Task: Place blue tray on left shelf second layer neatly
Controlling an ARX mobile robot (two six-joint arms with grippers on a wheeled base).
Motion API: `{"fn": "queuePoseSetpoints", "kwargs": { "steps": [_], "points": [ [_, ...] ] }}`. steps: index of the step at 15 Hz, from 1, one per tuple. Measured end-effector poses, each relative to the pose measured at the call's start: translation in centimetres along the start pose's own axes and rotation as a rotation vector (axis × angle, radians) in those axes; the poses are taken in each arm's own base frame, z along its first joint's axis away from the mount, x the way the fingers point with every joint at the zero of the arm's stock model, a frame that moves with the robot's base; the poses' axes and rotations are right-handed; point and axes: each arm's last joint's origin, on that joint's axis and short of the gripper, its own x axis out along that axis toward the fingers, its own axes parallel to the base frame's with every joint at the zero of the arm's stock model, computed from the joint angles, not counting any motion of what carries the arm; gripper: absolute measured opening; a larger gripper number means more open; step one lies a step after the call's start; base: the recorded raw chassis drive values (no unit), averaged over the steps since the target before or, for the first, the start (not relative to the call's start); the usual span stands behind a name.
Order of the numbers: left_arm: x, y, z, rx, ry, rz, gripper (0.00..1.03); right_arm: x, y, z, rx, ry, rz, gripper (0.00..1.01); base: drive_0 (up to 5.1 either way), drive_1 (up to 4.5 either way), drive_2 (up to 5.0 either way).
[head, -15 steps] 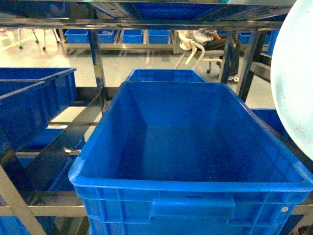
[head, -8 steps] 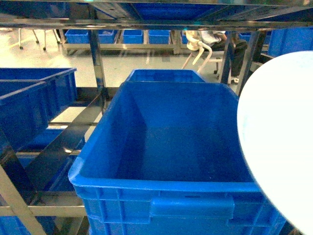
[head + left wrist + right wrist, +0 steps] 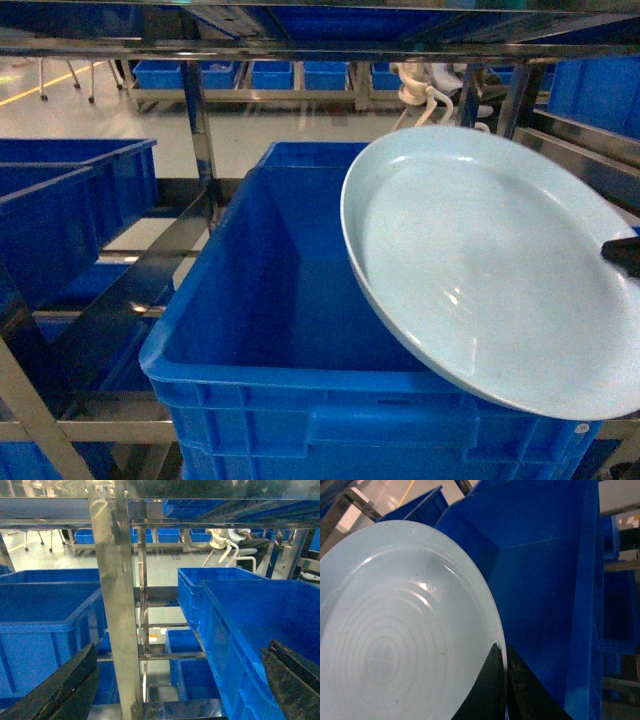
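1. Right gripper (image 3: 622, 255) shows in the head view only as a dark tip at the right-hand edge of the blue tray (image 3: 490, 270), so from here it cannot be told how it grips. The tray hangs tilted, its hollow face turned toward the camera, above the right half of the big blue crate (image 3: 300, 330) that sits on the steel rack. A smaller crate (image 3: 300, 153) stands just behind the big one, and further crates (image 3: 60, 200) sit to its left, past the upright post (image 3: 197, 130).

2. Left wrist view: the left gripper (image 3: 175, 690) is spread wide, both dark fingers (image 3: 60, 690) low in the corners with nothing between them. It faces the rack's shiny post (image 3: 117, 605); the big blue crate (image 3: 260, 625) lies to the right of that post, and the left shelf second layer (image 3: 45, 607), with its own crate, to the left.

3. Right wrist view: the right gripper (image 3: 504, 690) is pinching the rim of the blue tray (image 3: 395, 630), one finger on each face of the edge. The big blue crate (image 3: 545, 575) opens directly beyond the tray.

4. To do this step well, I judge the tray should first be levelled, since an edge pinch on a smooth tilted dish may slip. Then it should travel down into the big blue crate, keeping the rim clear of crate walls and rails, and be lowered flat and square.
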Motion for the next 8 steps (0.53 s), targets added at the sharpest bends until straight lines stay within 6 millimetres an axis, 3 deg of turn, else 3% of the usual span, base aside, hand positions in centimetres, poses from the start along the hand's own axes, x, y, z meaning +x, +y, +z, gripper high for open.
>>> {"fn": "queuePoseSetpoints", "kwargs": {
  "steps": [3, 8],
  "points": [
    [0.0, 0.0, 0.0, 0.000, 0.000, 0.000, 0.98, 3.4, -0.9, -0.4, 0.052, 0.044, -0.029, 0.02, -1.9, -1.91, -1.9],
    [0.0, 0.0, 0.0, 0.000, 0.000, 0.000, 0.98, 8.5, 0.8, 3.1, 0.056, 0.024, -0.067, 0.02, -0.4, -0.38, -0.4]
  ]
}}
